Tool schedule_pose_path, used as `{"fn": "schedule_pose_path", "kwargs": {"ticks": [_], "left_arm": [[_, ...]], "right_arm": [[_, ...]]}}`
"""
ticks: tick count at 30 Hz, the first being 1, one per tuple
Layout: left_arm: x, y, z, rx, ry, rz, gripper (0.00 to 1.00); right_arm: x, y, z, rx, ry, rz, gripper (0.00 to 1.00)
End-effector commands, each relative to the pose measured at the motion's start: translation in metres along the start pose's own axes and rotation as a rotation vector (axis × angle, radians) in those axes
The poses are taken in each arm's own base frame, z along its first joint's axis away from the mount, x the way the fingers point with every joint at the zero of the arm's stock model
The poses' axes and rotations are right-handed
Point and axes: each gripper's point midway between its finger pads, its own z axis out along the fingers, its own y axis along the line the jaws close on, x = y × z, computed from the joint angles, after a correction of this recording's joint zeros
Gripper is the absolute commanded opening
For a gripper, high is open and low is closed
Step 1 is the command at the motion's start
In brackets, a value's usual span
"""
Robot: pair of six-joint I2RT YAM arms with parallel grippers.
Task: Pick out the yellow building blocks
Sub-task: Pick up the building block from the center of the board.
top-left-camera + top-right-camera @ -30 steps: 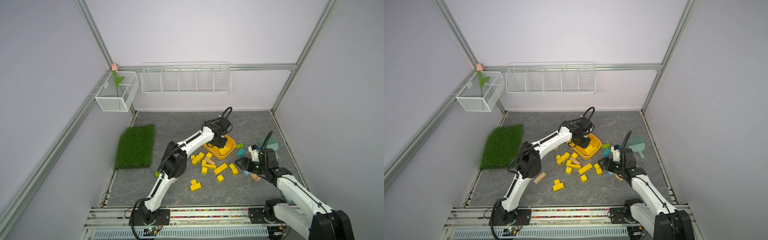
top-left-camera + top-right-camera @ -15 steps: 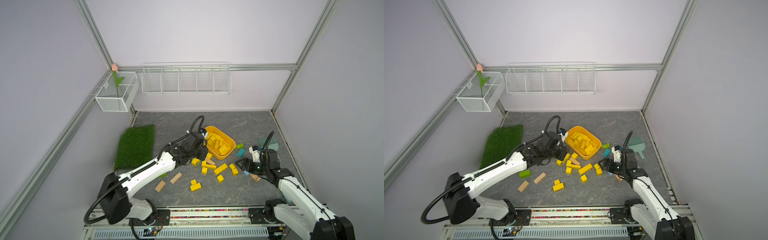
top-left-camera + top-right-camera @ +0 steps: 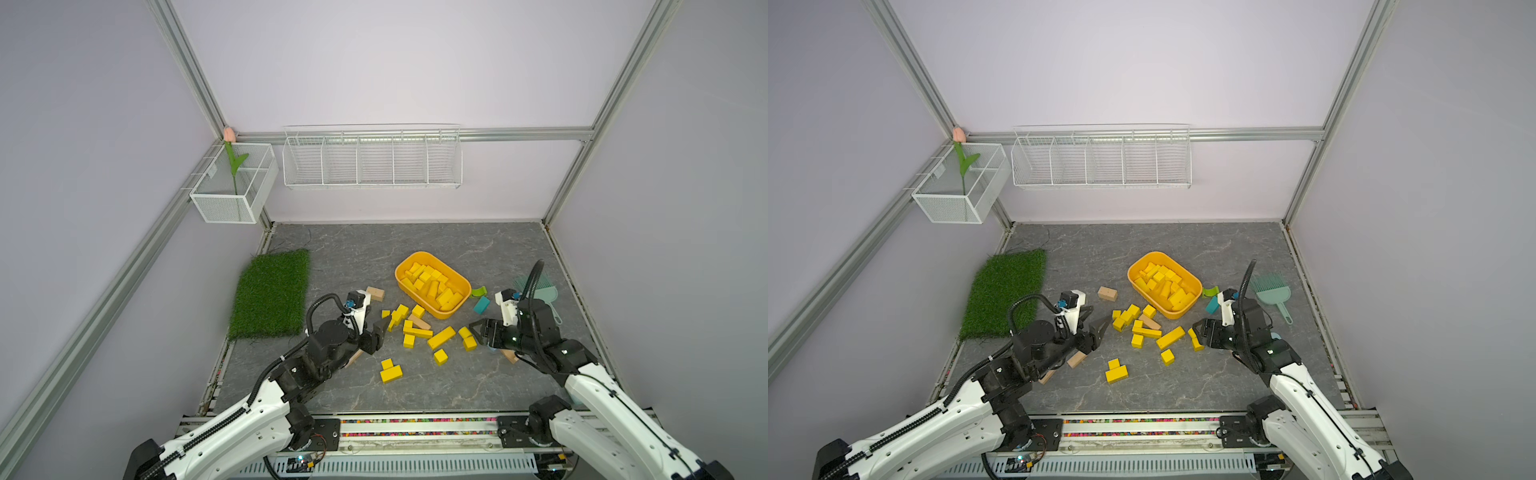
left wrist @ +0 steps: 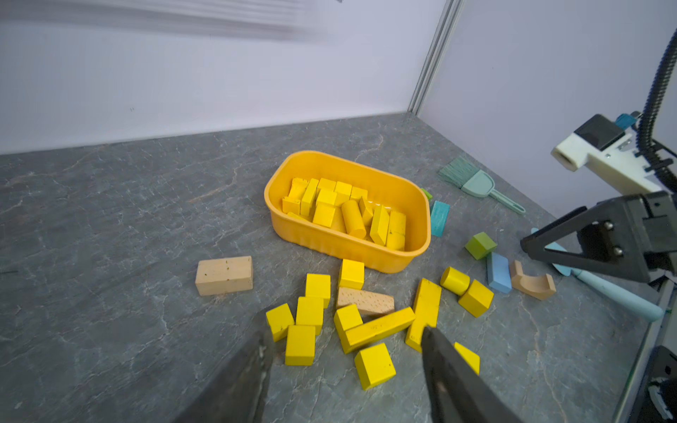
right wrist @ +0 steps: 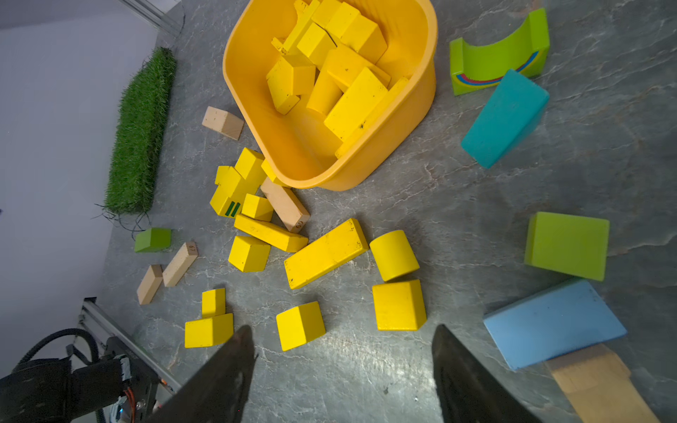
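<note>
Tally: yellow building blocks (image 3: 440, 337) about half in tub (image 3: 448, 314), mid-tabletop; over dozen loose just beside its near wall. My left claw (image 4: 344, 338) spread, empty; right claw (image 5: 342, 329) likewise. Roughly half done.

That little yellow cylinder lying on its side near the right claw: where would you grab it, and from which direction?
Probably from straight above, with the right gripper, which is open and nearest. The cylinder lies on its side, so pinching its two flat ends should stop it rolling, while the round sides could slip. A yellow cube sits close beside it, so room is tight.
</note>
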Motion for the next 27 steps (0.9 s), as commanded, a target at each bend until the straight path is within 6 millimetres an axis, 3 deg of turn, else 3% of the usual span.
{"fn": "schedule_pose_path", "kwargs": {"ticks": [1,4,9,10,16,27], "left_arm": [[-0.017,0.003,-0.001,-0.036,-0.045,0.004,0.69],[-0.018,0.0,0.003,-0.017,-0.043,0.005,0.86],[-0.011,-0.003,0.018,-0.024,0.013,0.022,0.92],[-0.009,-0.003,0.021,-0.026,0.025,0.028,0.99],[-0.005,-0.006,0.03,-0.022,0.067,0.04,0.99],[-0.007,0.001,0.024,-0.049,0.039,0.017,0.99]], "right_arm": [[0.006,-0.008,0.004,0.095,0.043,-0.021,0.78],[0.024,-0.012,0.015,0.139,0.124,-0.05,0.78],[0.032,-0.012,0.024,0.164,0.185,-0.091,0.78],[0.035,-0.013,0.027,0.166,0.198,-0.095,0.78],[0.044,-0.017,0.05,0.227,0.286,-0.121,0.76],[0.051,-0.03,0.067,0.333,0.372,-0.116,0.54]]}}
